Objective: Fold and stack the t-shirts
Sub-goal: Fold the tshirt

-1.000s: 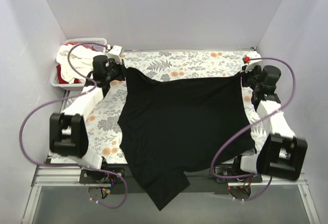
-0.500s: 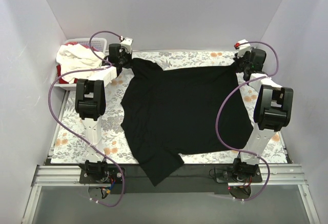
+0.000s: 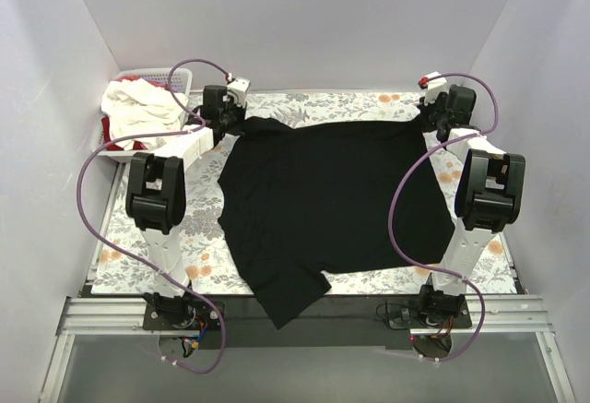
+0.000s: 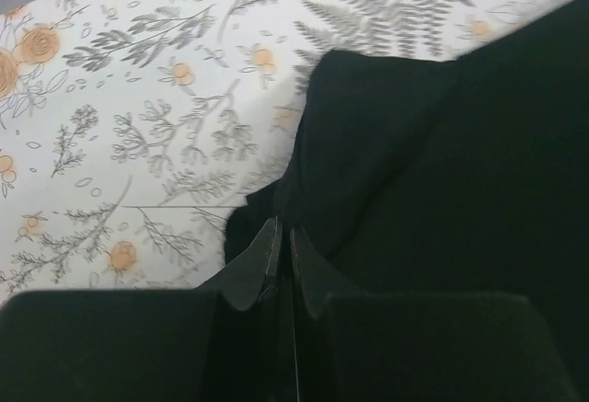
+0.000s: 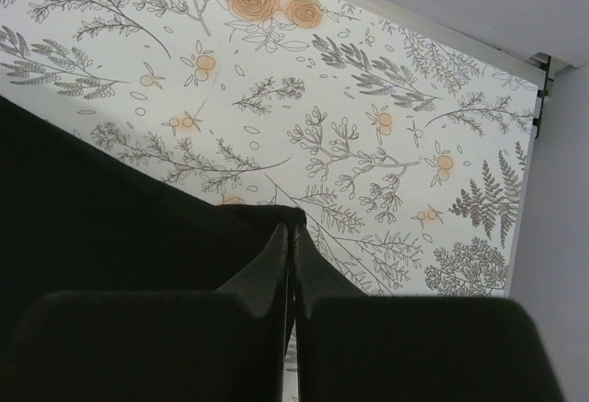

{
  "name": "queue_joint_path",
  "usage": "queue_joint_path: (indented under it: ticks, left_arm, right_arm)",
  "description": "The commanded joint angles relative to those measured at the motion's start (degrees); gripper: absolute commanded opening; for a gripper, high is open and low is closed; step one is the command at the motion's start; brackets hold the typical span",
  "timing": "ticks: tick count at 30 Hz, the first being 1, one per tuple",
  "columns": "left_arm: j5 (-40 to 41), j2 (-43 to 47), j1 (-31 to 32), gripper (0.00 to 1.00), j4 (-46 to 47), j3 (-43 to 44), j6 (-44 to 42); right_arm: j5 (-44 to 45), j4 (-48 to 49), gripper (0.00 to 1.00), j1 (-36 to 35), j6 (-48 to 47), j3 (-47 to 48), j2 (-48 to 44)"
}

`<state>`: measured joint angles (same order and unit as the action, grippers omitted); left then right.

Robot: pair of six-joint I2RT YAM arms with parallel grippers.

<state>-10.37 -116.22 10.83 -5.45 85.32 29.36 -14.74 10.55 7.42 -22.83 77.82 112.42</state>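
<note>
Moved: both arms have stretched out toward 12 o'clock; black t-shirt (image 3: 332, 200) dragged along with them, so less of it hangs off the near edge than a second ago
Black t-shirt: spread mostly flat across the middle of the tabletop (image 3: 313, 103); far corners at 11 and 1 o'clock; one end droops over the near edge at 6 o'clock
Left hand (image 4: 283, 236): fingers pinched almost together on a bunched fold at the 11 o'clock corner
Right hand (image 5: 291, 232): fingers closed together on the 1 o'clock corner; cloth runs off it in a straight edge
Handling: light, limp, no stiffness; I expect sag and wrinkles wherever it is unsupported; likely some drag on the patterned cover; nothing fragile
Grip: corners and hem edges look best; a mid-panel pinch would probably just tent it
Edges: far edge of the tabletop just behind both hands; side wall near the right hand; overhang at 6 o'clock may slide off if slack is let out that way
Room: bare strip at 9 o'clock, narrower one at 3 o'clock; fold toward 6 o'clock looks the freest
Basket (image 3: 180, 76): at 10 o'clock, near the left hand; holds white t-shirts (image 3: 138, 103) and a red t-shirt (image 3: 108, 130)
</note>
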Motion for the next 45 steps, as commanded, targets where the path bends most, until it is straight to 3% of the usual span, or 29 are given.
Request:
queue_joint_path:
  ticks: [1, 8, 16, 23, 37, 45]
  left_arm:
    - [2.98, 8.99, 3.84, 0.0, -3.76, -3.13, -1.24]
    - [6.86, 15.14, 5.78, 0.0, -11.5, -6.03, 3.32]
    - [4.58, 28.14, 9.56, 0.0, -19.41, -13.07, 6.05]
    - [2.73, 32.9, 10.62, 0.0, -25.04, -16.85, 9.13]
    - [0.44, 34.49, 11.93, 0.0, -30.41, -23.97, 9.04]
    - [2.03, 34.13, 11.85, 0.0, -30.58, -22.22, 7.11]
  right_arm:
    - [-1.17, -1.76, 0.01, 0.05, -1.25, 0.93, -3.61]
    - [-1.17, -5.8, 0.01, 0.14, -3.18, 2.51, -4.05]
    - [-2.83, -8.61, 0.01, 1.54, -5.21, 1.11, -7.83]
    - [-4.42, -10.46, 0.01, 3.74, -7.05, -0.39, -9.76]
    - [-4.07, -16.61, 0.01, 4.27, -13.99, -6.63, -10.2]
    - [-3.72, -18.89, 0.01, 4.8, -15.4, -5.31, -10.91]
